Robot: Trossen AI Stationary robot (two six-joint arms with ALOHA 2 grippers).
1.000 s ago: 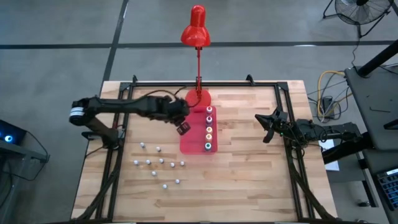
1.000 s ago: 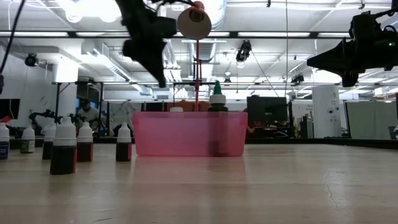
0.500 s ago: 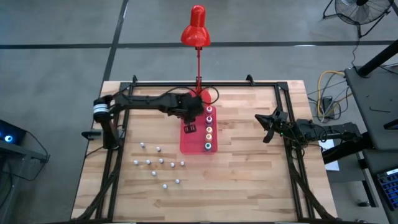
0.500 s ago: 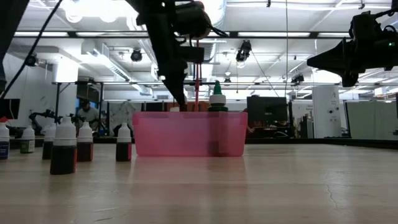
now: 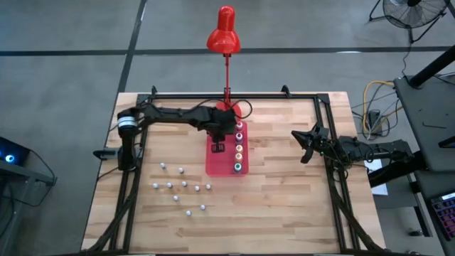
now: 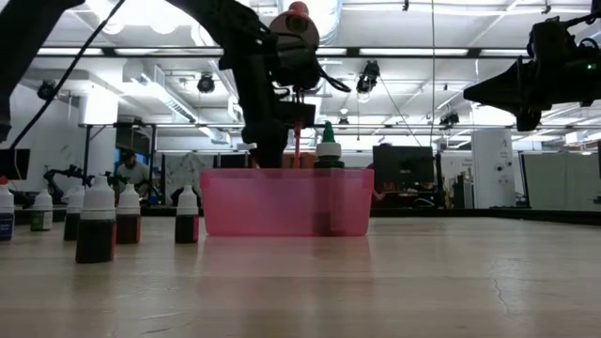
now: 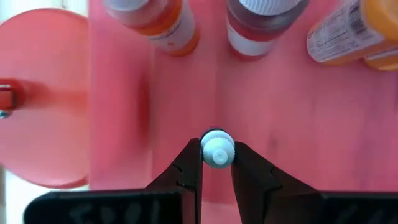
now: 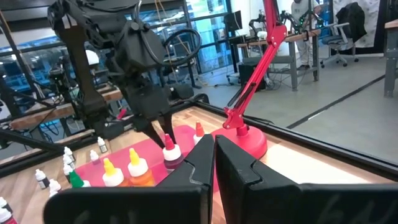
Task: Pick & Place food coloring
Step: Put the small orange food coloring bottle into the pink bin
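A flat red tray (image 5: pixel 216 165) lies mid-table. Along its right side stand five bigger food coloring bottles (image 5: pixel 239 148) with coloured caps, some also in the left wrist view (image 7: pixel 264 25). My left gripper (image 5: pixel 217 147) reaches down into the tray's left half (image 6: pixel 272 158), shut on a small white-capped food coloring bottle (image 7: pixel 217 151). Several more small white-capped bottles (image 5: pixel 182 188) stand loose on the table left of the tray (image 6: pixel 96 225). My right gripper (image 5: pixel 304 146) waits shut near the table's right edge, level and clear of everything (image 8: pixel 214 163). My left gripper pinches the small bottle's white cap (image 7: pixel 217 149) between its two fingertips (image 7: pixel 190 167). The fingers come from above, pointing steeply down. The bottle stays upright below them, over the tray floor; the cap and the tray wall hide whether its base rests on that floor.
A red desk lamp stands with its round base (image 5: pixel 226 112) right behind the tray and its head (image 5: pixel 225 32) beyond the table's far edge. Black frame rails (image 5: pixel 334 185) run along the table's sides. Bare wood (image 5: pixel 284 206) lies near and right of the tray.
My left gripper has gone down and a little toward the table's right edge, from above the tray's left rim into the tray, carrying the small bottle with it. Its wrist has rolled on the way. It has stayed shut on the bottle.
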